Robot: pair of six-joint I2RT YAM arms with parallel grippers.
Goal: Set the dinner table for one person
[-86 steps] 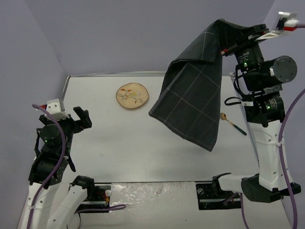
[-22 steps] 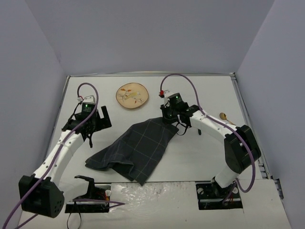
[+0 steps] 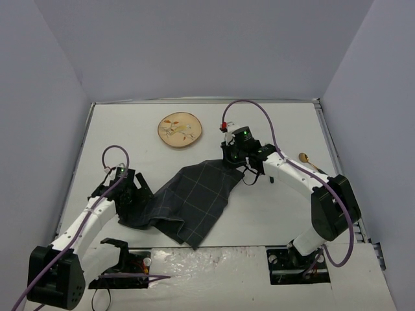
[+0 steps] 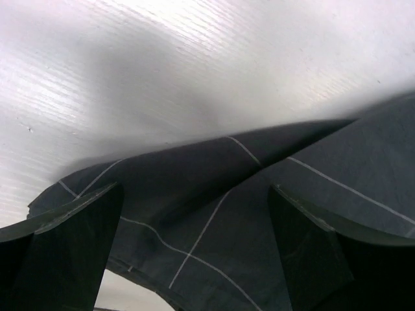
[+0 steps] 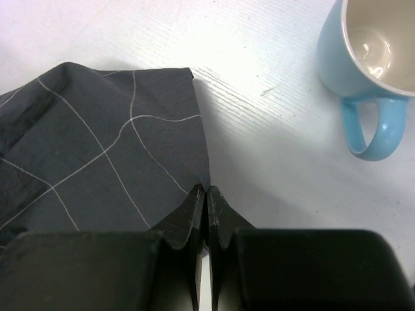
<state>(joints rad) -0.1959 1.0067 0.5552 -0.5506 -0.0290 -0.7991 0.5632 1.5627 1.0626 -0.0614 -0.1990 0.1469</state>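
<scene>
Placemat (image 3: pixel 194 194) now lies rumpled on the desk (image 3: pixel 272 201) just nearer than the plate (image 3: pixel 180 129), right gripper (image 5: pixel 206 191) still clenched on its plate-side corner, left gripper (image 4: pixel 194 188) newly arrived, starting to close, straddling the opposite fold for spreading.

Dark grey checked placemat (image 3: pixel 188 197) lies rumpled and skewed, not flat: near-left end bunched and folded over itself, far-right corner drawn out to a point. Round tan plate (image 3: pixel 179 129) with a leaf print sits beyond it, well apart. Spoon (image 3: pixel 303 157) off to the right, gold bowl showing, rest mostly hidden. Light blue mug (image 5: pixel 369 58) shows only in the right wrist view, upright with a pale inside, near the placemat's corner but not touching.
</scene>
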